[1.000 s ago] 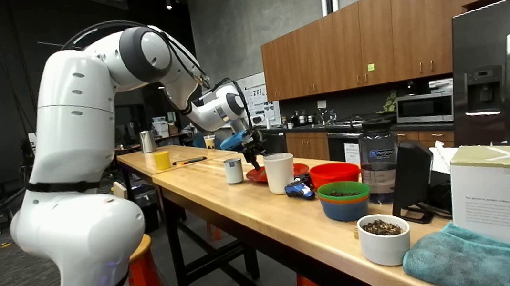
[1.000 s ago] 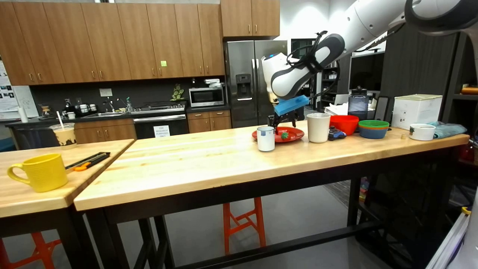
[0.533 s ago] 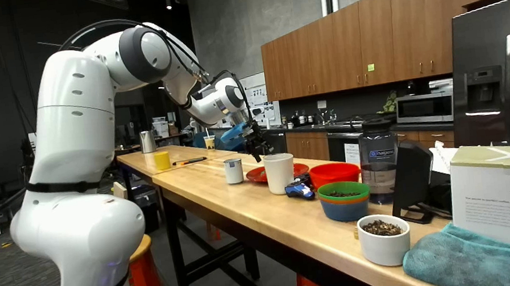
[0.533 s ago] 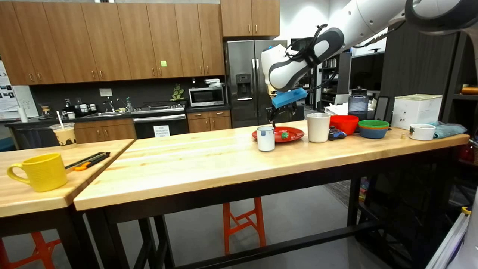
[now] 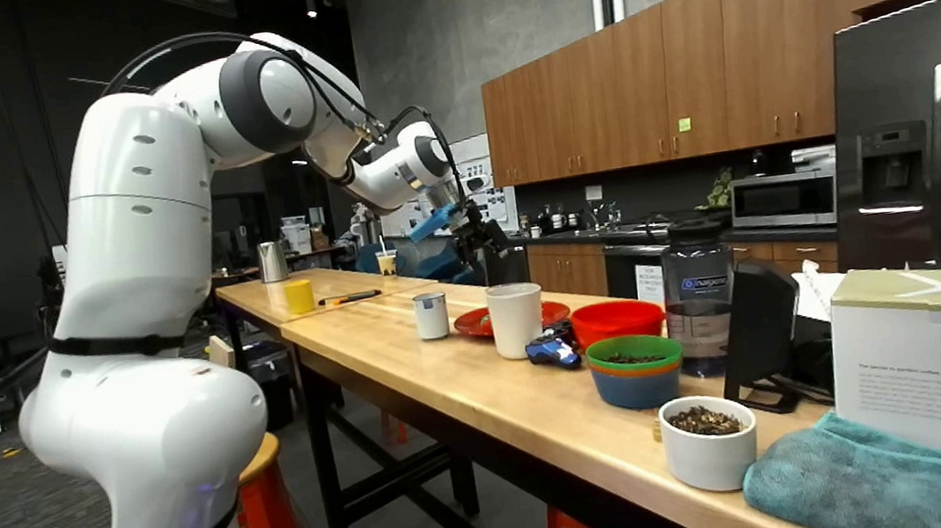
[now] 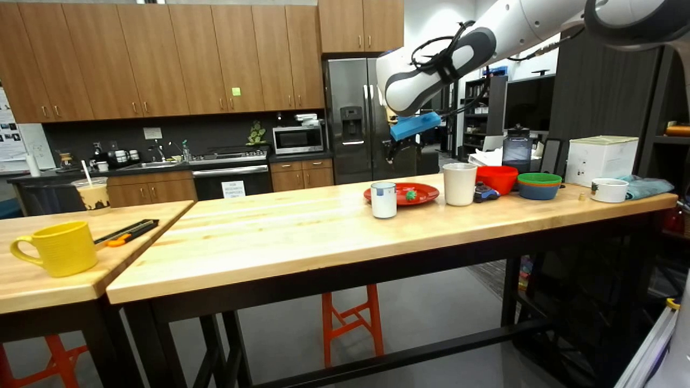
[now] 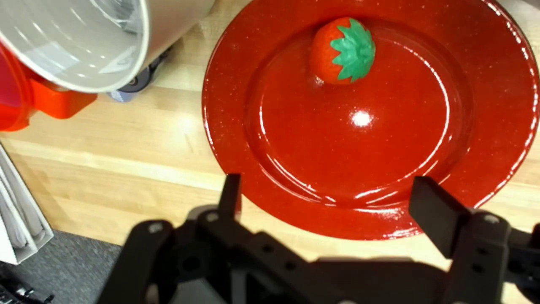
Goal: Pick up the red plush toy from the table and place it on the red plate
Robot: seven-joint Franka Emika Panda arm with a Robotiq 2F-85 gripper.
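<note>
Red on red: the plush toy (image 7: 342, 50), strawberry-like with its green leaves, lies on the red plate (image 7: 358, 147), off-centre in the well, close to where the rim begins! Up above, the fingers (image 7: 438, 215) are spread wide apart, hanging over the desk (image 6: 259, 237), clear of toy and plate alike. Behind them the white arm (image 5: 142, 257) arches high, a blue block (image 6: 415, 125) riding just above the fingers. Just beside the plate stands the tall cream cup (image 5: 517, 321), with a dark-and-blue object (image 5: 553, 352) next to it, then the red bowl (image 5: 618, 318), then a stack of green, orange and blue bowls (image 5: 637, 387), all close together! Across on the plate's other side, in both exterior views, a small white cup (image 6: 384, 202) stands upright, and well apart from the lot, a yellow mug (image 6: 63, 249).
</note>
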